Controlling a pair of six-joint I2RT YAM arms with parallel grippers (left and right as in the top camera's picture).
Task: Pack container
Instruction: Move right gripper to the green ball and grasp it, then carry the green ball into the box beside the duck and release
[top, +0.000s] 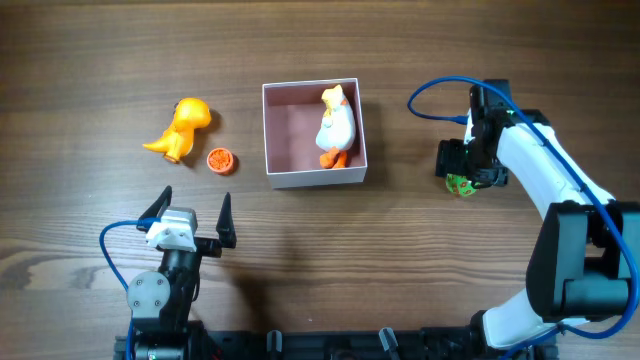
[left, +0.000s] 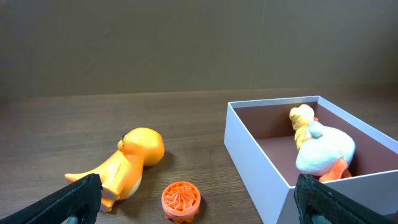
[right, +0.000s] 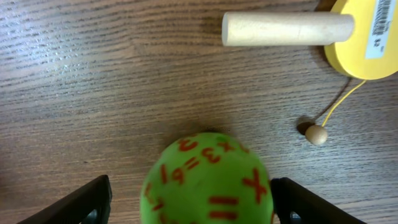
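The container (top: 315, 178), a white-walled box with a pinkish inside, stands at the table's middle back and also shows in the left wrist view (left: 255, 155). A white plush duck (top: 336, 125) lies in its right side (left: 323, 152). An orange dinosaur toy (top: 182, 128) (left: 134, 165) and a small orange ribbed disc (top: 221, 160) (left: 181, 199) lie left of it. My left gripper (top: 190, 215) (left: 199, 190) is open and empty, near the front edge. My right gripper (top: 462, 180) (right: 193, 205) is open, its fingers either side of a green ball with red marks (right: 208, 180) (top: 461, 186).
In the right wrist view a wooden peg (right: 286, 28) joined to a yellow disc (right: 367, 37) lies beyond the ball, with a small wooden bead on a yellow string (right: 316, 134). The overhead view does not show them; the right arm (top: 540, 170) covers that spot.
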